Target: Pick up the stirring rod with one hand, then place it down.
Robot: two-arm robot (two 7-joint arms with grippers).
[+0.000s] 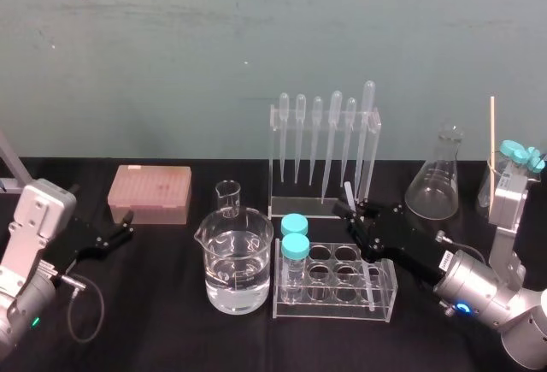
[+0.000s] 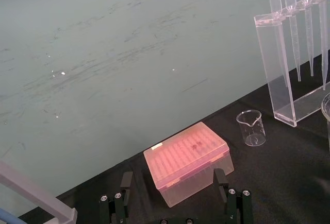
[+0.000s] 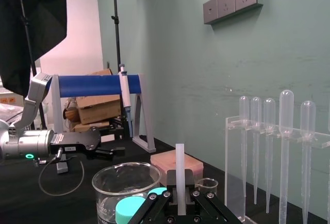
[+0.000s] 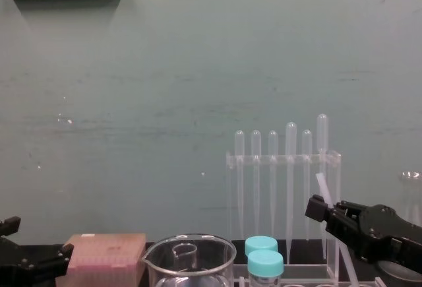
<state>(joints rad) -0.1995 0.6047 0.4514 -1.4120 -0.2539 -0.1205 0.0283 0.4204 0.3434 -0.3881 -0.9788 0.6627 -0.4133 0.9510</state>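
The right gripper (image 1: pixel 352 215), angular black plastic, is pressed together on the stirring rod (image 1: pixel 349 192). The rod is a thin, straight, translucent-white stick of even thickness. It stands up between the fingers (image 3: pixel 161 199) in the right wrist view and tilts slightly in the chest view (image 4: pixel 323 187). Its blunt top rises just above the jaws, and its lower length slants down below them. Just behind the gripper stands the clear acrylic pipette rack (image 1: pixel 373 128) with bulb-topped pipettes. Beneath it is a transparent test-tube rack (image 1: pixel 386 302) with round wells. Beside that rack is a glass beaker (image 1: pixel 238 261) holding water. The left gripper (image 1: pixel 126 228) rests near a pink ribbed box (image 1: pixel 149 192), its fingers (image 2: pixel 220 180) spread.
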